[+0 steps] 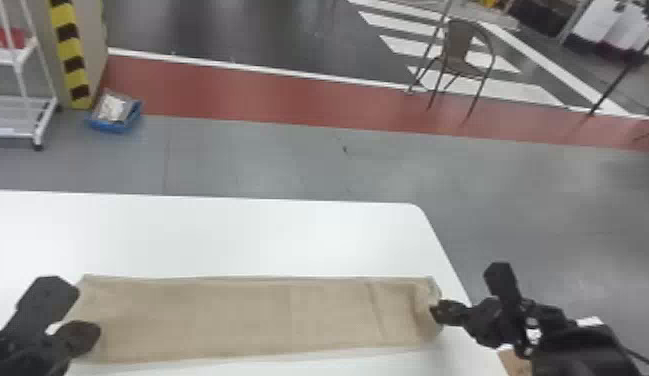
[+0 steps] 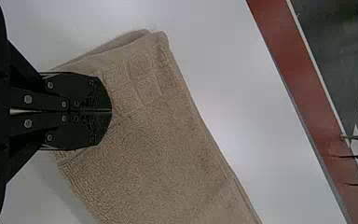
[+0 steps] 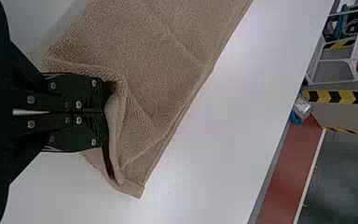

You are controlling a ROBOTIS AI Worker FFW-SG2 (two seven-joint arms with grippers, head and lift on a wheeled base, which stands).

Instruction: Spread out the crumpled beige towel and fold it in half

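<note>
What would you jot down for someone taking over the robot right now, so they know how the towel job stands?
Left gripper: shut, apparently pinching the towel at its left end.
Right gripper: shut on the towel at its right end, where the cloth is bunched.
Towel: lying as a long strip across the white table, near its right edge.
Done: the towel is spread out lengthwise and looks doubled over, with layers showing at its ends.
Left: probably straighten the rumpled right end, line up the layers, then let go.
</note>
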